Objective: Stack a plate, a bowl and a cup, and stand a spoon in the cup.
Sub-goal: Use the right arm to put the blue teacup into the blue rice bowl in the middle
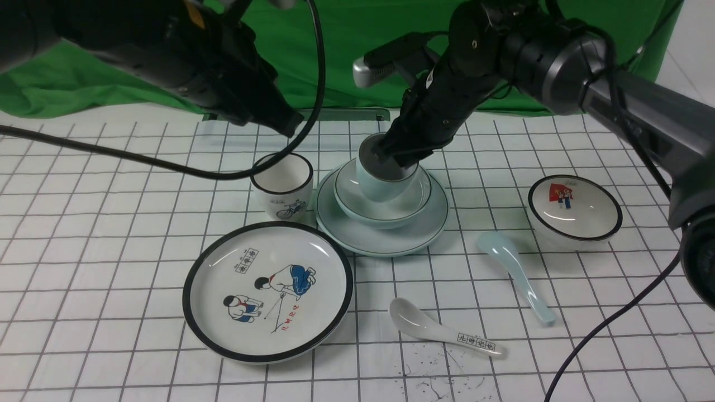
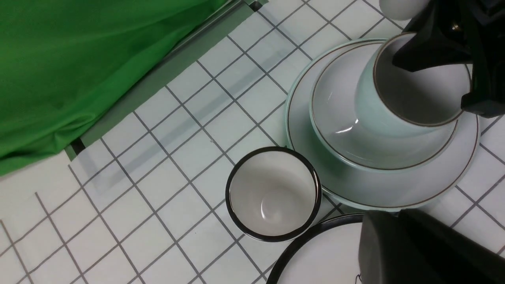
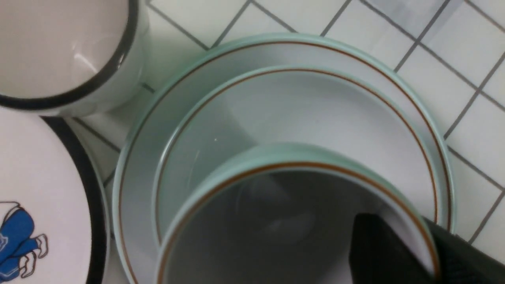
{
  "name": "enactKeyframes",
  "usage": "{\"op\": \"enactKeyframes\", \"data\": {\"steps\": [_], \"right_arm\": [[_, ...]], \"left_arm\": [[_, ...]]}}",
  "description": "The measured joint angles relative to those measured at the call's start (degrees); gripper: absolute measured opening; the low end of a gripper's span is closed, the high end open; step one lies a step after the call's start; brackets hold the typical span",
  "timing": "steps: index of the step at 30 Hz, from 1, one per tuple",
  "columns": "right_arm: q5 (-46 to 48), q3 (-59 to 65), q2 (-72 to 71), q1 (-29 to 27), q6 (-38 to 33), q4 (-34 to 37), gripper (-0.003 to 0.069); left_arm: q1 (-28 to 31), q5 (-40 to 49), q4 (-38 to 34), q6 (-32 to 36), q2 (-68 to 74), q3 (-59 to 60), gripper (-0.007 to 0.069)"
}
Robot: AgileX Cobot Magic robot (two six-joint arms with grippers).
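Note:
The pale blue-green plate [image 1: 385, 241] lies mid-table with the matching bowl [image 1: 385, 215] on it. The cup [image 1: 386, 187] is tilted, its base low inside the bowl. My right gripper [image 1: 391, 159] is shut on the cup's rim, one finger inside and one outside. The right wrist view shows this grip [image 3: 430, 252] on the cup [image 3: 244, 213], above the bowl [image 3: 307, 114] and plate [image 3: 158, 130]. The pale blue spoon [image 1: 516, 273] lies on the table to the right of the plate. My left gripper [image 1: 290, 125] hangs shut and empty above the black-rimmed cup.
A black-rimmed cup with a bicycle [image 1: 282, 187] stands against the plate's left edge. The large cartoon plate [image 1: 268, 290] lies in front of it. A white spoon [image 1: 441, 329] sits front centre, a picture bowl [image 1: 575, 209] at the right. Green cloth hangs behind.

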Motion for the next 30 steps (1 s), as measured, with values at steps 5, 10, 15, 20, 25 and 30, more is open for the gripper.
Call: {"op": "enactKeyframes", "data": {"steps": [5,10,15,20,25,30], "right_arm": [[0.00,-0.08,1.05,0.00,0.93,0.00,0.0097],[0.06,-0.08,1.64,0.00,1.22,-0.07,0.0102],[-0.05,-0.08,2.06,0.00,1.29,-0.02,0.0155],[-0.42,-0.38,2.06,-0.06,1.34,-0.08,0.0323],[3.31,-5.68,1.34,-0.92,1.41,-0.03,0.0404],[10.26,-12.41,-1.46,-2.40,0.10,0.03,0.0411]], "left_arm": [[0.00,-0.12,0.00,0.00,0.00,0.00,-0.0009],[0.00,-0.12,0.00,0.00,0.00,0.00,-0.0009],[0.00,-0.12,0.38,0.00,0.00,0.00,-0.0009],[0.00,-0.12,0.62,0.00,0.00,0.00,-0.0009],[0.00,-0.12,0.68,0.00,0.00,0.00,-0.0009],[0.00,-0.18,0.68,0.00,0.00,0.00,-0.0009]]}}
